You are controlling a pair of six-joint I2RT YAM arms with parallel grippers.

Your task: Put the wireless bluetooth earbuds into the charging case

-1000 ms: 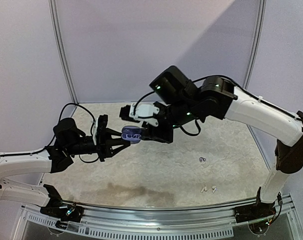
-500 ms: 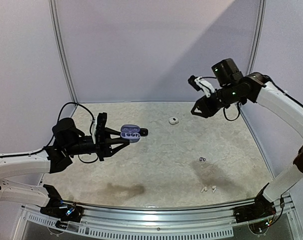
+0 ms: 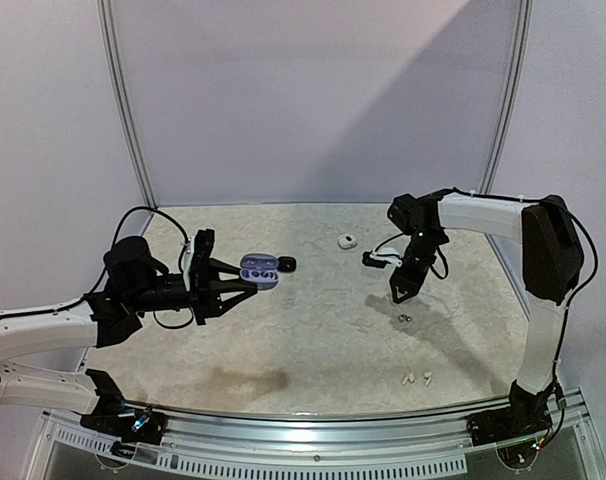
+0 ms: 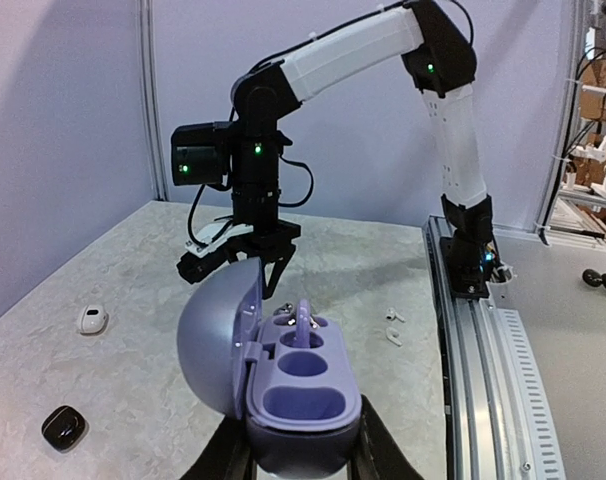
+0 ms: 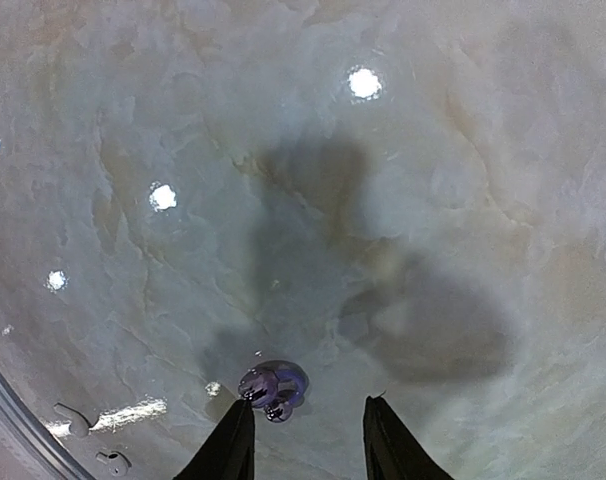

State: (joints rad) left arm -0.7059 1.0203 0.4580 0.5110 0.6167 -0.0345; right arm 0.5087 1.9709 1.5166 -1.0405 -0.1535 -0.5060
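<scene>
Open purple case point(image 4: 303, 400) gripped by left tool point(image 3: 245, 282), right tool point(image 5: 305, 435) open over purple earbuds point(image 5: 273, 385) on tabletop point(image 5: 433, 150)

The charging case point(image 4: 283, 370) is lavender throughout, lid and moulded tray alike. The table point(image 3: 323, 340) is finished in beige with grey marbled veining. The purplish earbuds point(image 5: 273, 385) are glossy violet. The stemmed earbuds point(image 3: 416, 379) at the near right are white. Farther back, a white case point(image 3: 348, 240) and a black case point(image 3: 286, 264) are seen. The left arm point(image 3: 33, 330) and right arm point(image 3: 483, 212) are white with black joints. The left gripper point(image 3: 248, 278) and right gripper point(image 5: 308, 435) are black.
</scene>
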